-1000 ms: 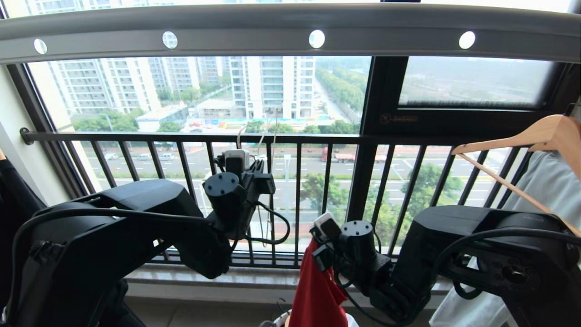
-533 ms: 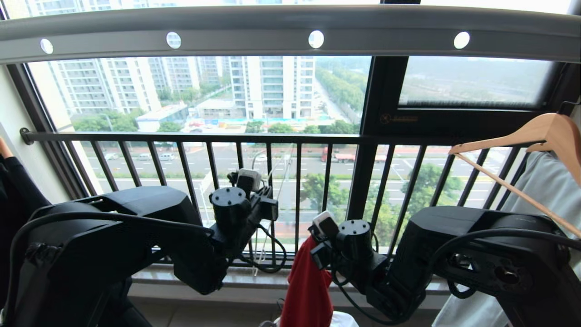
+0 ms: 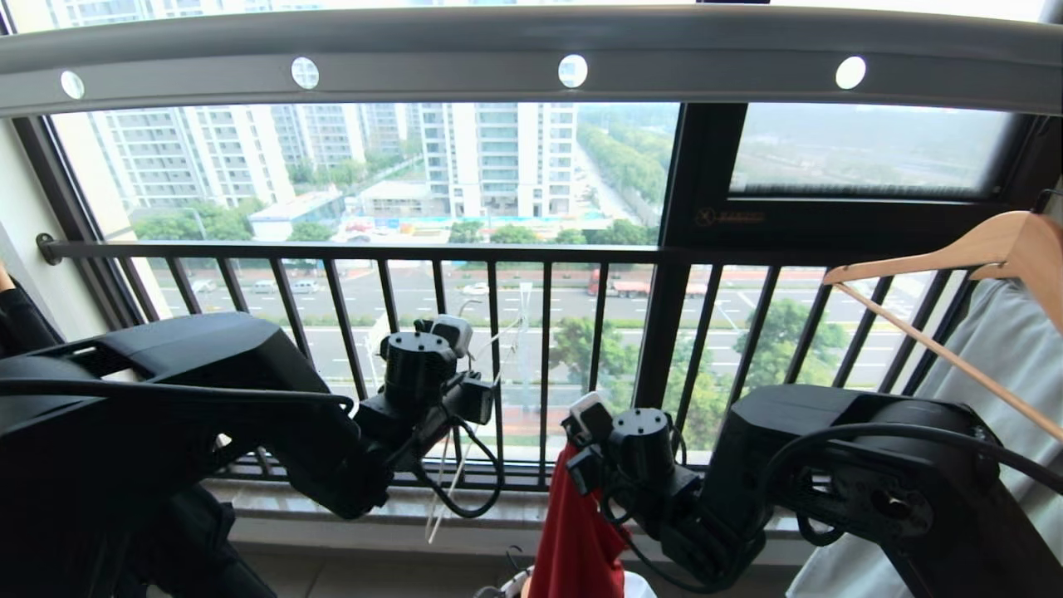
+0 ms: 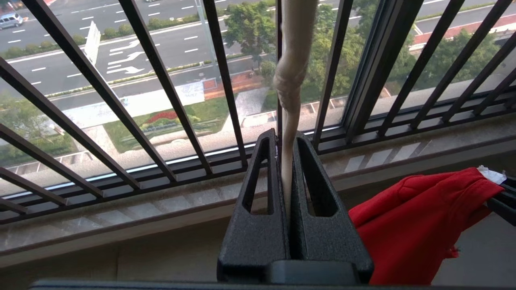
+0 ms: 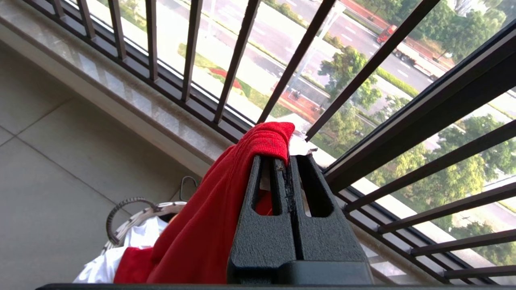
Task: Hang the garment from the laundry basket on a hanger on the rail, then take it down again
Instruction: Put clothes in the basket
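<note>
The grey rail (image 3: 465, 46) with round holes spans the top of the head view. My left gripper (image 4: 285, 139) is shut on the cream-white hanger (image 4: 288, 84), in front of the window bars. In the head view the hanger's thin wire (image 3: 438, 497) slants down below the left wrist. My right gripper (image 5: 284, 159) is shut on the neck edge of the red garment (image 5: 209, 225), which hangs down from it (image 3: 577, 531) to the right of the left gripper. Below it sits the laundry basket (image 5: 139, 215), its whitish rim and a dark handle showing.
The black barred window railing (image 3: 581, 253) and stone sill (image 3: 498, 507) stand close ahead of both grippers. A light-wood hanger (image 3: 955, 253) with a pale garment (image 3: 996, 357) hangs at the right. A black garment (image 3: 21, 332) is at the left edge. White cloth (image 5: 105, 262) lies in the basket.
The left wrist has sunk and rolled, so the hanger's wire that reached up above it now slants down below it. The right gripper and garment have hardly moved.
</note>
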Motion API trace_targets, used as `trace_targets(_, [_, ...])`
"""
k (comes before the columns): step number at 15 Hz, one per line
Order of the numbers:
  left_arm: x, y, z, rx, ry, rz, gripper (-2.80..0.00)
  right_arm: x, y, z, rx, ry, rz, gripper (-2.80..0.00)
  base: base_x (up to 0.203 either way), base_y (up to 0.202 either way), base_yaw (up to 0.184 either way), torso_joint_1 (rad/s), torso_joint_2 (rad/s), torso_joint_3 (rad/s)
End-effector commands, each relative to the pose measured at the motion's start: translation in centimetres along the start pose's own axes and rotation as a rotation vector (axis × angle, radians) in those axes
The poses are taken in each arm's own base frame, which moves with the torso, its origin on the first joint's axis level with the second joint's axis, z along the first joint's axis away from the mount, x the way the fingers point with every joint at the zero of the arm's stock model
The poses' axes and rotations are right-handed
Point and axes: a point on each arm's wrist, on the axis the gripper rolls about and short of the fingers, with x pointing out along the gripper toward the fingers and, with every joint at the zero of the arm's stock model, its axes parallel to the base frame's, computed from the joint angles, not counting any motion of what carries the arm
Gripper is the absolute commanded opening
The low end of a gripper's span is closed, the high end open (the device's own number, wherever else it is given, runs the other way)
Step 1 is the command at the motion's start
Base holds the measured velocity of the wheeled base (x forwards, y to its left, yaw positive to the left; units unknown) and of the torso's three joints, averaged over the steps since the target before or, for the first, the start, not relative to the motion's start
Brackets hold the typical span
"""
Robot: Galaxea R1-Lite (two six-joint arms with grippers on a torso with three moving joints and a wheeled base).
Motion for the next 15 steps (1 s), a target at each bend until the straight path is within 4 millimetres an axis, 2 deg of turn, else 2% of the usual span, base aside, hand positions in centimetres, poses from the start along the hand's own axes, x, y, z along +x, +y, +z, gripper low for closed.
trace_targets(1, [-0.5, 0.2, 1.1, -0.007, -0.021, 0.005, -2.80, 0.5, 0.2, -0.5, 0.006, -0.009, -0.015, -2.80, 0.000, 0.000, 0.000, 0.000, 0.00, 0.000])
trace_targets(7, [-0.4, 0.6, 2.0, -0.044, -0.049, 0.019, -2.80, 1.3, 0.0, -1.2, 0.010, -0.004, -0.048, -2.80, 0.000, 0.000, 0.000, 0.000, 0.00, 0.000])
trace_targets(8, [-0.4, 0.7, 2.0, -0.044, -0.049, 0.020, -2.80, 1.2, 0.0, -1.2, 0.010, -0.003, -0.047, 0.00, 0.000, 0.000, 0.000, 0.000, 0.00, 0.000])
trace_targets(13, [-0.4, 0.8, 2.0, -0.044, -0.047, 0.023, -2.80, 0.4, -0.1, -1.3, -0.031, 0.021, -0.038, 0.00, 0.000, 0.000, 0.000, 0.000, 0.00, 0.000])
trace_targets(15, [-0.4, 0.8, 2.0, -0.044, -0.044, 0.023, -2.80, -0.5, -0.2, -1.5, -0.083, 0.077, -0.015, 0.00, 0.000, 0.000, 0.000, 0.000, 0.00, 0.000])
